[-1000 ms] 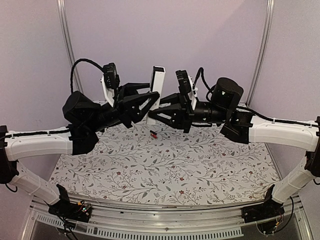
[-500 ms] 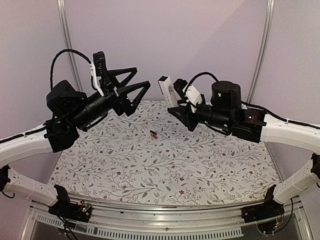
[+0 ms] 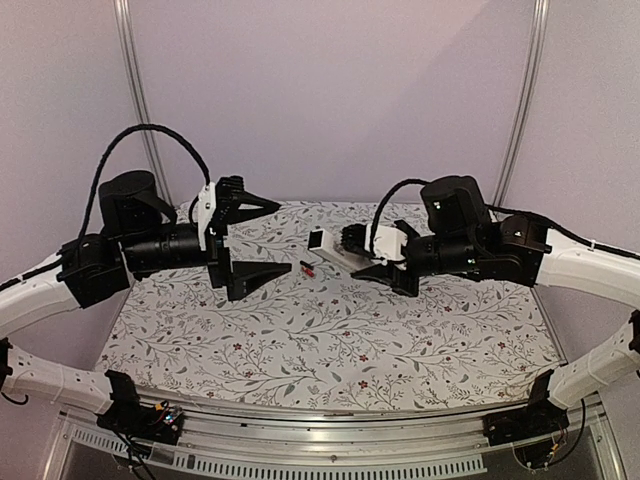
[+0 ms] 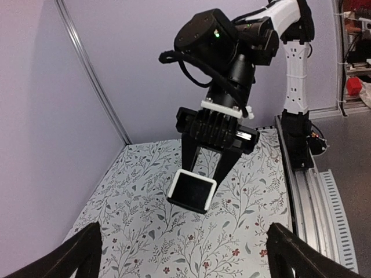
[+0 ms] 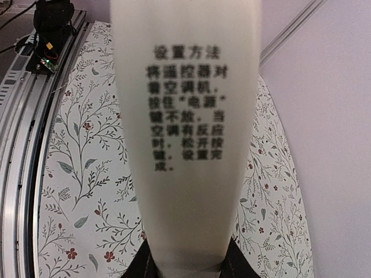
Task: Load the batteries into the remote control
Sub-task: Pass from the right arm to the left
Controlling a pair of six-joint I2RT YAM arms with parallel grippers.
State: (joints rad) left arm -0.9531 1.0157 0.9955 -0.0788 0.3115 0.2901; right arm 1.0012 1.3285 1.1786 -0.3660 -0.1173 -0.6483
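1. R end effector (image 3: 352, 247) is clamped on the remote control (image 3: 322, 241); it's held off the counter (image 3: 330, 340), tilted, free end toward the L arm
2. L end effector (image 3: 283, 237) is spread wide, nothing in it, apart from the remote
3. I see a black/red battery (image 3: 307, 267) lying on the counter, just below the remote's free end in the top cam
4. R wrist cam: remote's face w/ printed Chinese text fills the view, blurred

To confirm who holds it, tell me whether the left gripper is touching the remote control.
Apart. Left wrist view: the left gripper is open, tablecloth visible between its fingers and the remote control, which the right gripper holds.
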